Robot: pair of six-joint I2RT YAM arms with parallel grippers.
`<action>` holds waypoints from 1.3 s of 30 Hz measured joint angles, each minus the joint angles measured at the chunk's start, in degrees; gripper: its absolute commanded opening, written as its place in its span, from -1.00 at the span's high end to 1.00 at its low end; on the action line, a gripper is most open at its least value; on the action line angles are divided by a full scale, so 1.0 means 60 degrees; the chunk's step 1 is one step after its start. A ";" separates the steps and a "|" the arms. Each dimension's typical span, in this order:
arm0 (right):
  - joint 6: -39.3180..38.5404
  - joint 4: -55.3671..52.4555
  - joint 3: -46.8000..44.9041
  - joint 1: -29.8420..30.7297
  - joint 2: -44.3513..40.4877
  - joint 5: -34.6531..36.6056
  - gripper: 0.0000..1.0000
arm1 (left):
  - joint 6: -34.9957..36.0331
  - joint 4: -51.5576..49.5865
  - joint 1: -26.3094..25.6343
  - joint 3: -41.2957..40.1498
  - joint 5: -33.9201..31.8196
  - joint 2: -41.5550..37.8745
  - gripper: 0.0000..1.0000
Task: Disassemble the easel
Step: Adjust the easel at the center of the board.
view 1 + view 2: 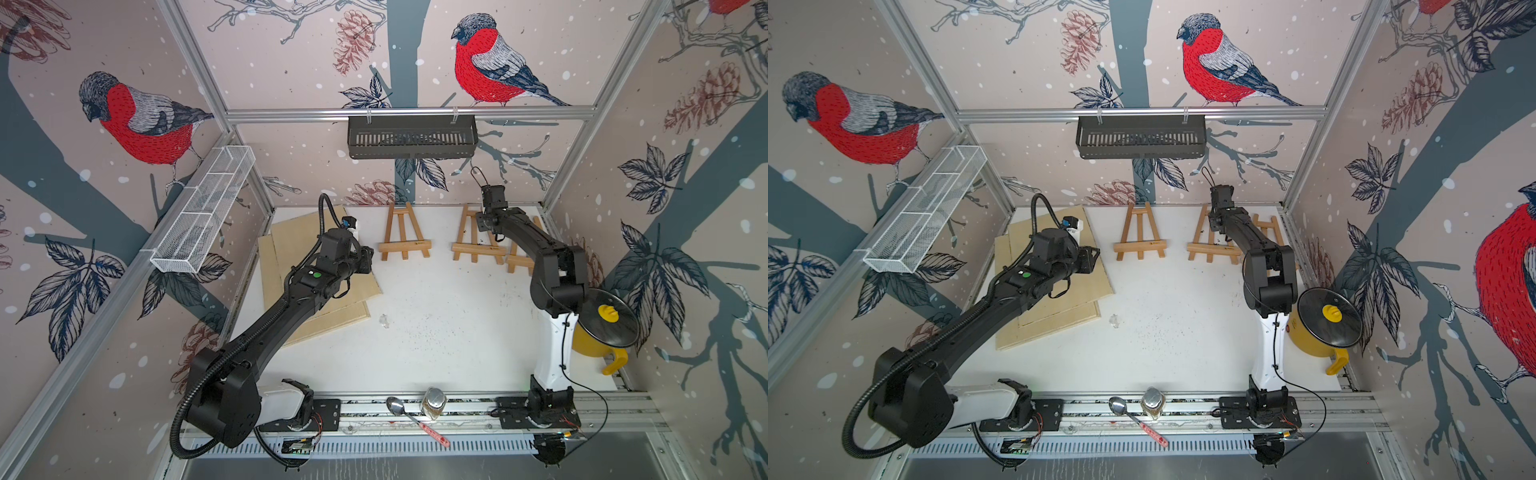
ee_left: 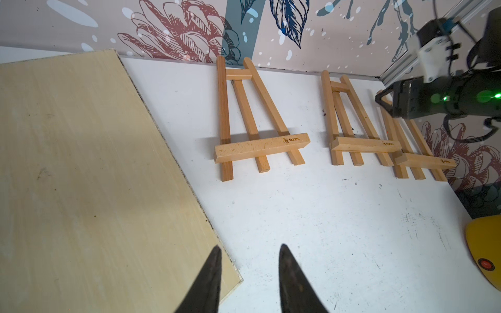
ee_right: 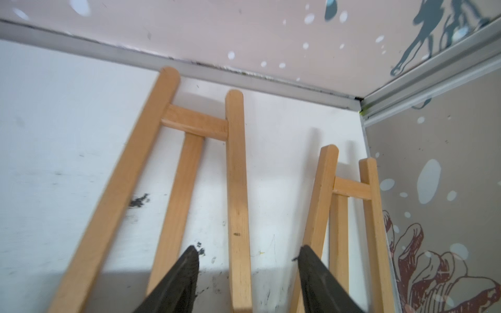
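You have three small light-wood A-frame easels, all lying flat on the white tabletop (image 1: pixel 436 324) along the back wall.
- Item one, the left easel (image 1: pixel 405 239): it lies alone, apart from both arms.
- Item two, the middle easel (image 3: pixel 235 162): your right gripper (image 3: pixel 249 253) hangs over it. The jaws are apart, with one side rail between them and a gap on either side.
- Item three, the right easel (image 3: pixel 322 189): it lies just beside the side wall.
- Your left gripper (image 2: pixel 249 249): the jaws are apart with nothing between them, over the edge of the pale plywood boards (image 2: pixel 95 162).
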 measured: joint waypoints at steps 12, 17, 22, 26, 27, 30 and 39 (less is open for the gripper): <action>0.0790 -0.0102 -0.0022 0.2018 0.0015 -0.1956 -0.21 | -0.0277 -0.0073 0.0004 -0.0135 -0.1111 -0.0772 0.31; 0.1071 -0.0135 0.0834 0.2361 0.0845 -0.2554 -0.21 | -0.0270 -0.0055 0.0004 -0.0452 -0.1293 -0.1195 0.30; 0.1322 -0.0164 0.1810 0.2517 0.1708 -0.2958 -0.21 | -0.0237 0.0018 0.0004 -0.0783 -0.1523 -0.1519 0.31; 0.1497 -0.0339 0.2477 0.2634 0.2364 -0.3235 -0.21 | -0.0226 0.0018 0.0004 -0.0801 -0.1570 -0.1563 0.31; 0.1504 -0.0397 0.2648 0.2659 0.2535 -0.3249 -0.22 | -0.0219 0.0015 0.0004 -0.0801 -0.1574 -0.1563 0.31; 0.1574 -0.0554 0.2983 0.2710 0.2911 -0.3260 -0.25 | -0.0069 0.0018 0.0004 -0.0801 -0.1596 -0.1563 0.31; 0.1807 -0.0441 0.3169 0.2699 0.3388 -0.3020 -0.17 | -0.0058 0.0011 0.0004 -0.0852 -0.1770 -0.1599 0.31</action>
